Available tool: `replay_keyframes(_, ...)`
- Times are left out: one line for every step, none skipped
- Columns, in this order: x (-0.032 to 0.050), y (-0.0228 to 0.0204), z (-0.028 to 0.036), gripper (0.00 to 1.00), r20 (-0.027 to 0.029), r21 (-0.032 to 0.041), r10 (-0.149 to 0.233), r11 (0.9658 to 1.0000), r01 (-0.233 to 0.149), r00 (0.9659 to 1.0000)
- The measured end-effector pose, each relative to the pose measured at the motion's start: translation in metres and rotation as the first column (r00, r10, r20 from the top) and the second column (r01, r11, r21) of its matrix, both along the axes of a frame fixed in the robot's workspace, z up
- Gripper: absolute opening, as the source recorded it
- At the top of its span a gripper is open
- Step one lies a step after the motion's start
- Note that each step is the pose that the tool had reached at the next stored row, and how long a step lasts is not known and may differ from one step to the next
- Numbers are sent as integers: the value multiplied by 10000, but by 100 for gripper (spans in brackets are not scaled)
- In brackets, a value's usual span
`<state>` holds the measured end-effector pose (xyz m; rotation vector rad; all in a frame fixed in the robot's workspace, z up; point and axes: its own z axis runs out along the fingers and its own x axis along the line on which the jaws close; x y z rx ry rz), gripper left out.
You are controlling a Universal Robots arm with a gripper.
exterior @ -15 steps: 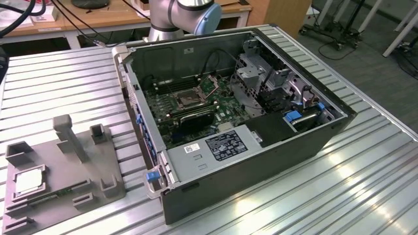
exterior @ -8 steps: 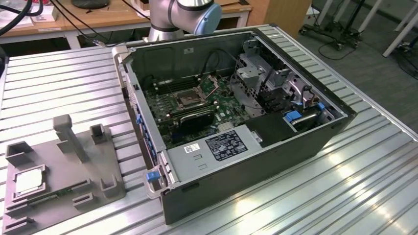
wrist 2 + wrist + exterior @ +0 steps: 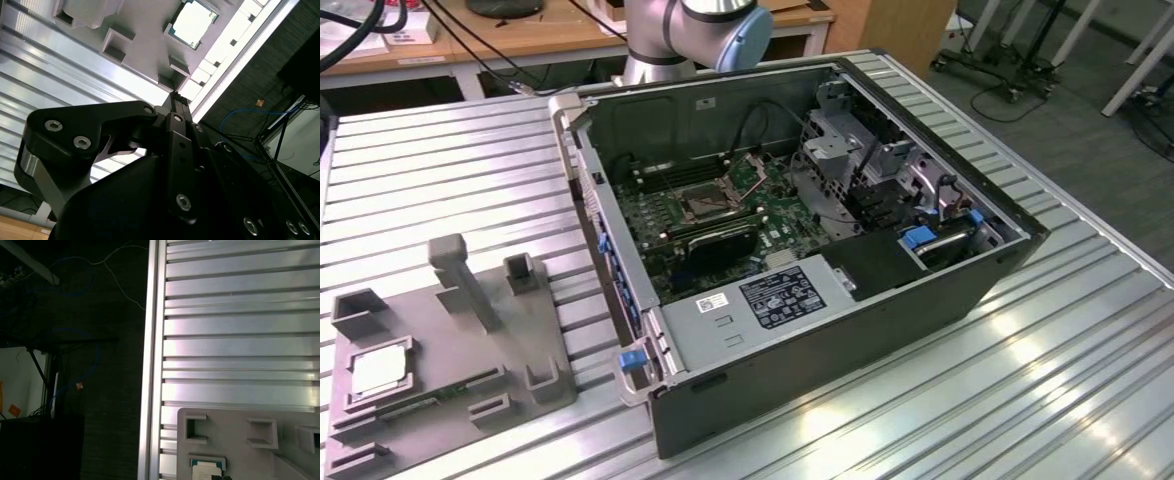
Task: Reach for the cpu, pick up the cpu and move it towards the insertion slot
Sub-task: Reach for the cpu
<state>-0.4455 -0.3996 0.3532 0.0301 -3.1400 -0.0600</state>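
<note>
A bare metal table (image 3: 1014, 400) with long ribbed slats carries two things: an open black computer case (image 3: 854, 370) toward the exterior view's right, and a grey plastic tray (image 3: 480, 350) toward the exterior view's left. The cpu (image 3: 380, 370) lies flat in a shallow recess of that tray, its pale, shiny metal face up. It is a small thin rectangle, a little longer one way than the other. In the second wrist view the black, bolted gripper (image 3: 177, 100) hangs above the table near the tray's edge, and the cpu (image 3: 192, 22) sits out beyond its tip, apart from it and untouched. Nothing is visibly held. The gripper is clenched. The insertion slot (image 3: 707, 203), a dark square framed in bright metal, is set in the green board inside the case, well apart from the tray. The arm's (image 3: 694, 30) grey-and-blue joint rises behind the case.
</note>
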Motion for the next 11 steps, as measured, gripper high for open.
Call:
replay_keyframes(0, 0, 0, 10, 0, 0, -1, 10000, 1, 10000)
replay_keyframes(-1, 0, 0, 10, 0, 0, -1, 10000, 1, 10000)
replay_keyframes(-1, 0, 0, 10, 0, 0, -1, 10000, 1, 10000)
replay_keyframes(-1, 0, 0, 10, 0, 0, -1, 10000, 1, 10000)
replay_keyframes(-1, 0, 0, 10, 0, 0, -1, 10000, 1, 10000)
replay_keyframes(-1, 0, 0, 10, 1, 0, -1, 10000, 1, 10000)
replay_keyframes(-1, 0, 0, 10, 2, 0, -1, 10000, 1, 10000)
replay_keyframes(-3, -1, 0, 10, 3, 0, 0, 10000, 0, 10000)
replay_keyframes(-5, -4, -1, 10, 4, 0, -1, 10000, 1, 10000)
replay_keyframes(-4, -8, -3, 10, 6, 1, -1, 10000, 1, 10000)
replay_keyframes(-4, -13, -4, 10, 5, 0, 0, 10000, 0, 10000)
